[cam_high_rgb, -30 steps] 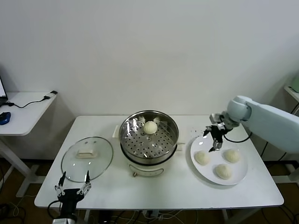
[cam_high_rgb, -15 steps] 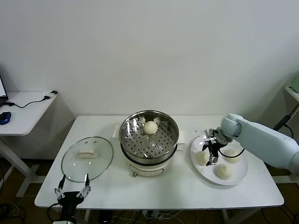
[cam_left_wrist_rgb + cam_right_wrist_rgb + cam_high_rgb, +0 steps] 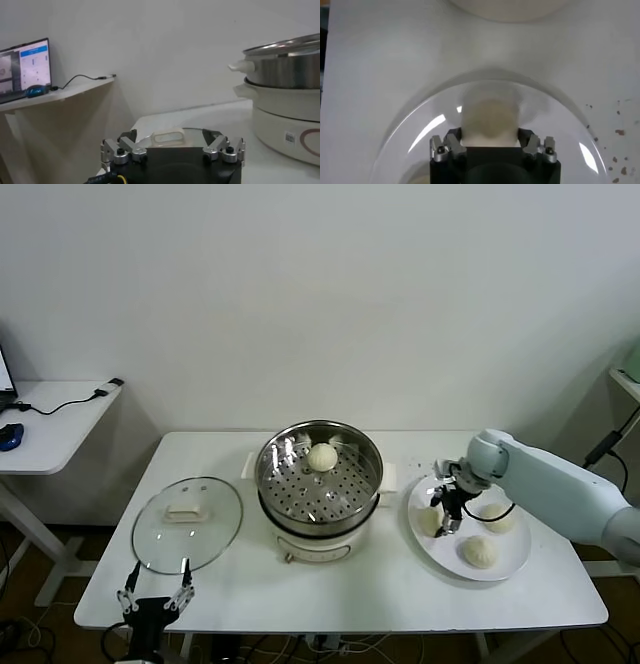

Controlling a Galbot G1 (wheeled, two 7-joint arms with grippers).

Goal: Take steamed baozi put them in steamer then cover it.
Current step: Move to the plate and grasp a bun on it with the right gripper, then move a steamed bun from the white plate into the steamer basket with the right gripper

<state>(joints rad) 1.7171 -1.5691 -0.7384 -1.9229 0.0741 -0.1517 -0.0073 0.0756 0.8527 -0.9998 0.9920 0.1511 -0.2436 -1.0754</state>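
Note:
The steamer (image 3: pixel 300 489) stands mid-table with one baozi (image 3: pixel 321 456) on its perforated tray. Three more baozi lie on a white plate (image 3: pixel 512 562) to the right: the left one (image 3: pixel 429 523), a far one (image 3: pixel 499 518) and a near one (image 3: pixel 478 551). My right gripper (image 3: pixel 446 519) is down over the left bun, open, one finger on each side of it. In the right wrist view that bun (image 3: pixel 490 116) fills the gap of the gripper (image 3: pixel 490 135). The glass cover (image 3: pixel 187 524) lies flat left of the steamer. My left gripper (image 3: pixel 155 599) hangs open and empty at the front edge.
A side desk (image 3: pixel 50 419) with a mouse and cables stands at the far left. In the left wrist view the cover's white handle (image 3: pixel 167 137) lies just beyond the left gripper (image 3: pixel 172 146), with the steamer (image 3: pixel 285 75) to one side.
My right gripper has come down from above the plate's far edge onto the left bun and now straddles it. The left arm has barely moved.

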